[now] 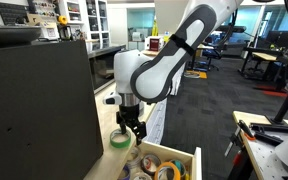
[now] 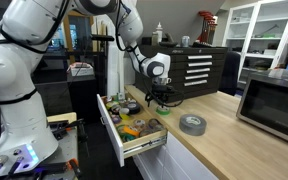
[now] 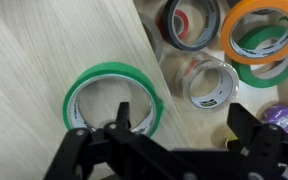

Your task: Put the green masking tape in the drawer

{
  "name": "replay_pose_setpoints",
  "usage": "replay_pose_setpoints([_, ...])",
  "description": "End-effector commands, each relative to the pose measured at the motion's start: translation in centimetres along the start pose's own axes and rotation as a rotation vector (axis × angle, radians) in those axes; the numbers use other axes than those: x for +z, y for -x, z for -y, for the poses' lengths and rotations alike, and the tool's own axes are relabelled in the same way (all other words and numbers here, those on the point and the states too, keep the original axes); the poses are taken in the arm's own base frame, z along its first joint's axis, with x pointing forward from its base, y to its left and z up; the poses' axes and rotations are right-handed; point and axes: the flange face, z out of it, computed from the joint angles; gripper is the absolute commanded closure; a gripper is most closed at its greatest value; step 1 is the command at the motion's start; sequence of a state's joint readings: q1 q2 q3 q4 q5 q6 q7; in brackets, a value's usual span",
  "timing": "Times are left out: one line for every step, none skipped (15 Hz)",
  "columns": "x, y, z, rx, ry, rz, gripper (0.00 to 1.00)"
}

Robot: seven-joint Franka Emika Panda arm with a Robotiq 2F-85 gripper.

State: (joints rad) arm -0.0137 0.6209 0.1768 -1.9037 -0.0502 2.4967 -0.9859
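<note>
The green masking tape (image 3: 84, 88) lies flat on the wooden countertop, right beside the open drawer (image 3: 170, 78). It also shows in an exterior view (image 1: 119, 141). My gripper (image 3: 181, 126) is open and hangs low over it. One fingertip is over the ring's hole and the other is over the drawer. In both exterior views the gripper (image 1: 131, 124) (image 2: 162, 99) points down at the counter edge by the drawer (image 1: 196, 160) (image 2: 142, 146). The drawer is pulled out and holds several tape rolls.
In the drawer lie an orange roll (image 3: 263, 28), a dark roll (image 3: 189, 20) and a clear roll (image 3: 215, 82). A larger grey tape roll (image 2: 192, 124) lies on the countertop. A microwave (image 2: 274, 100) stands at the counter's end. A dark cabinet (image 1: 39, 100) stands on the counter.
</note>
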Motion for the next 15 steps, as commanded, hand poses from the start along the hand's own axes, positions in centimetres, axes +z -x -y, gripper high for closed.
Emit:
replay_pose_setpoints([0.6,0.0,-0.5,-0.018,-0.009,-0.023,0.0])
replay_pose_setpoints([0.9,0.0,-0.5,-0.017,-0.015,-0.021,0.0])
replay_pose_setpoints([1.2,0.2,-0.5,-0.018,-0.02,-0.021,0.0])
replay_pose_setpoints([1.5,0.2,-0.5,-0.02,-0.025,-0.02,0.0])
replay_pose_setpoints([1.7,0.3,-0.5,-0.02,-0.03,-0.018,0.0])
replay_pose_setpoints([1.9,0.4,-0.5,-0.02,-0.033,-0.018,0.0])
replay_pose_setpoints([1.9,0.4,-0.5,-0.023,-0.031,-0.021,0.25])
replay_pose_setpoints([1.9,0.4,-0.4,-0.024,-0.02,-0.017,0.26])
replay_pose_setpoints([1.7,0.3,-0.4,-0.031,-0.014,-0.018,0.32])
replay_pose_setpoints([1.5,0.2,-0.4,-0.037,-0.013,-0.022,0.4])
replay_pose_setpoints([1.3,0.1,-0.4,-0.038,-0.008,-0.024,0.46])
replay_pose_setpoints([1.1,0.0,-0.5,-0.043,-0.007,-0.029,0.54])
replay_pose_setpoints([0.9,0.0,-0.5,-0.047,-0.005,-0.032,0.59])
replay_pose_setpoints([0.8,0.0,-0.6,-0.048,-0.004,-0.035,0.67])
replay_pose_setpoints([0.7,0.0,-0.6,-0.049,-0.003,-0.039,0.73])
